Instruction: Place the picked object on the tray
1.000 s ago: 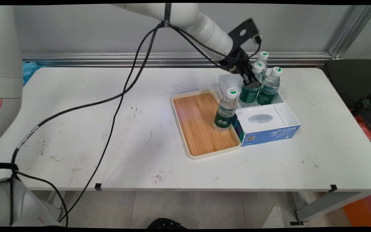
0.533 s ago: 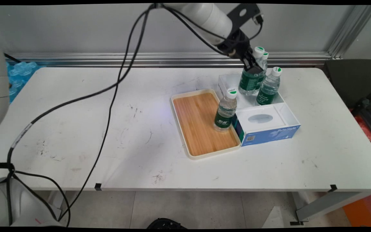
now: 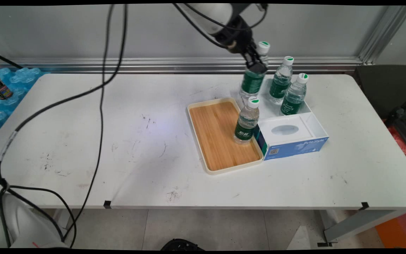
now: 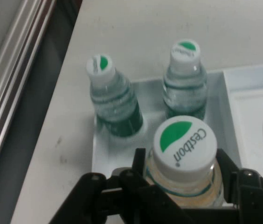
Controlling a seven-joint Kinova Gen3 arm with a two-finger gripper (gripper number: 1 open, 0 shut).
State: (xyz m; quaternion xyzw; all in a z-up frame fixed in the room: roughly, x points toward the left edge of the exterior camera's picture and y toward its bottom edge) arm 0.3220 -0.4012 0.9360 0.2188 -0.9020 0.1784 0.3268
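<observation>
Lifted and carried left since half a second ago: your gripper (image 3: pixel 254 62) grips a Cestbon water bottle (image 3: pixel 253 79) above the white box's (image 3: pixel 310 118) left edge; two bottles (image 3: pixel 281 80) remain inside.

I see the black pincer (image 4: pixel 183 179) around a clear bottle (image 3: pixel 252 78) with a green label and a white cap (image 4: pixel 184 141) marked green. The tray (image 3: pixel 224 135) is wood-brown with a cream rim, the box (image 3: pixel 296 148) blue and white, the counter (image 3: pixel 118 141) scuffed white.
</observation>
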